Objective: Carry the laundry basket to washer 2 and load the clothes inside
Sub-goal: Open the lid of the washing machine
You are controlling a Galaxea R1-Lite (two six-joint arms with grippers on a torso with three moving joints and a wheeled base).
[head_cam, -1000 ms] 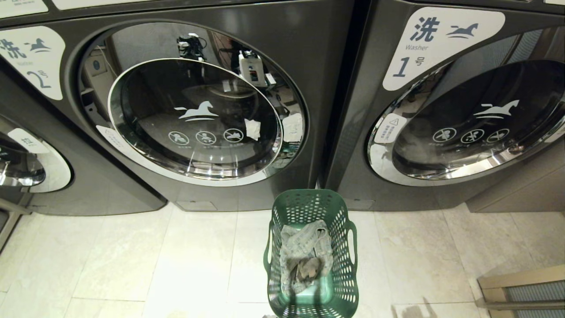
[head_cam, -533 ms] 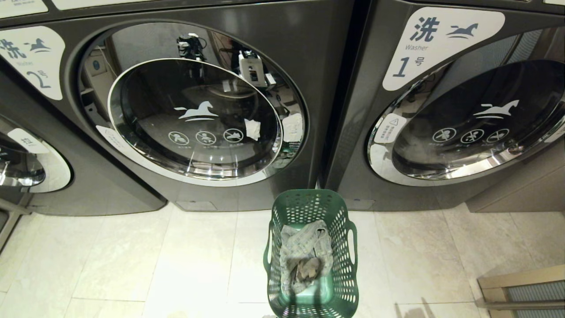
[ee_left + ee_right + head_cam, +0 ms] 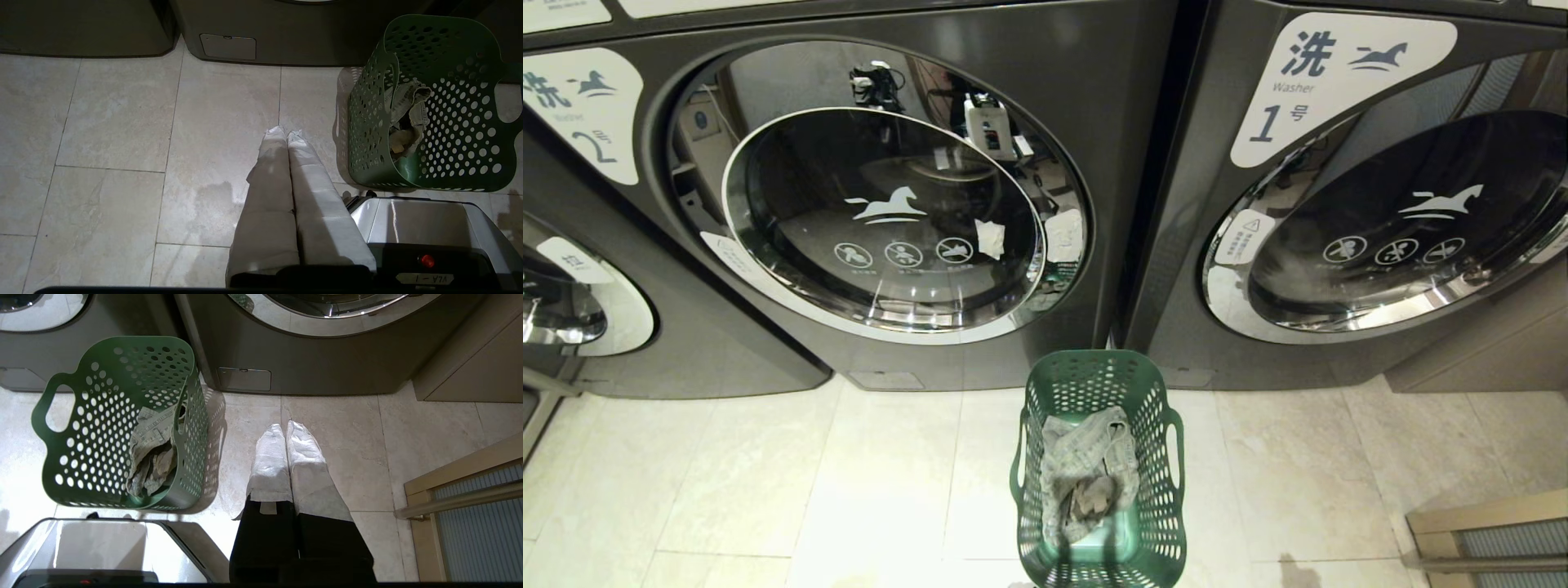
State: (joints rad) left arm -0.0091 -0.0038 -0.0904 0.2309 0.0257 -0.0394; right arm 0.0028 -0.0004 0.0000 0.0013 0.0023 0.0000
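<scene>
The dark green laundry basket stands on the tiled floor in front of the gap between two washers, with the clothes, a grey-beige bundle, lying inside it. Washer 2 has its round glass door closed. The left gripper is shut and empty above the floor, apart from the basket and the clothes. On the other side of the basket the right gripper is shut and empty too, clear of the clothes. Neither arm shows in the head view.
Washer 1 stands to the right of washer 2, and part of another washer shows at the far left. A cabinet edge with a metal rail sits at the right. The robot's base lies on the near side of the basket.
Nothing has visibly moved in the head view; basket, clothes and washer doors stay as they were.
</scene>
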